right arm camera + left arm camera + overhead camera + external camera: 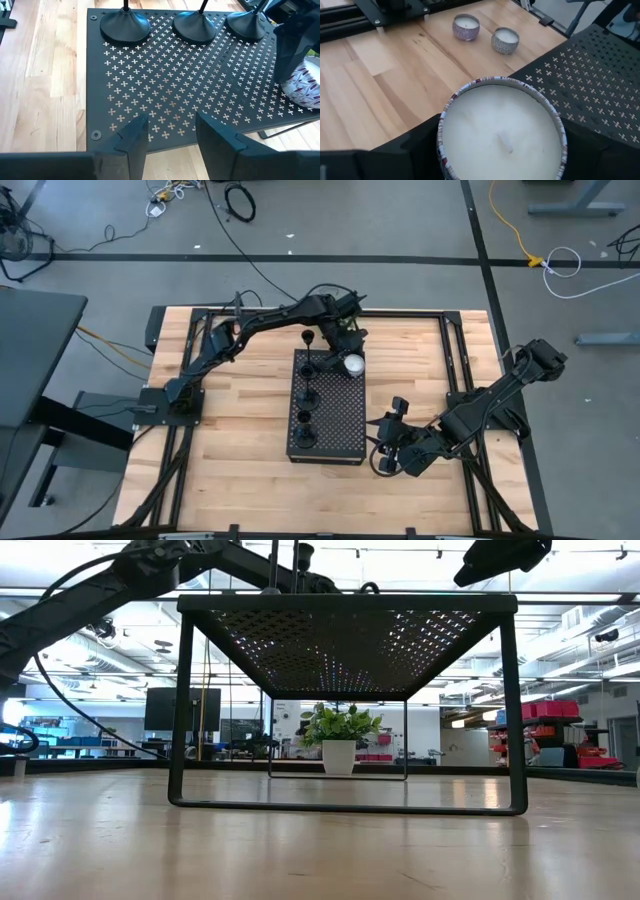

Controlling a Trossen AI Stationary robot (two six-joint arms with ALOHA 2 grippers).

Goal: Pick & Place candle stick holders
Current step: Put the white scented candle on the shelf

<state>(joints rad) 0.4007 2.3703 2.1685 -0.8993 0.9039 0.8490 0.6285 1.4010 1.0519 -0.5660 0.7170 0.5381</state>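
Three black candle stick holders (306,417) stand on their round bases in a row along the left side of the black perforated box (335,420). Their bases also show in the right wrist view (195,25). My left gripper (350,358) is at the box's far right corner, opening around a white candle in a patterned tin (502,132). My right gripper (172,132) is open and empty. It hangs just off the box's near right side (385,445) and points toward the holders. My left gripper is around the candle tin's round wall (442,140), one dark finger on each side. The fingers come slanting down from the far side. The tin is upright at the box's far right corner (305,85). I cannot tell whether its bottom rests on the box top.
Two small candles in tins (466,26) (505,40) stand on the wooden table beside the box's right edge. The box stands on thin legs (180,710), open underneath. Bare wood lies left of it (230,420).
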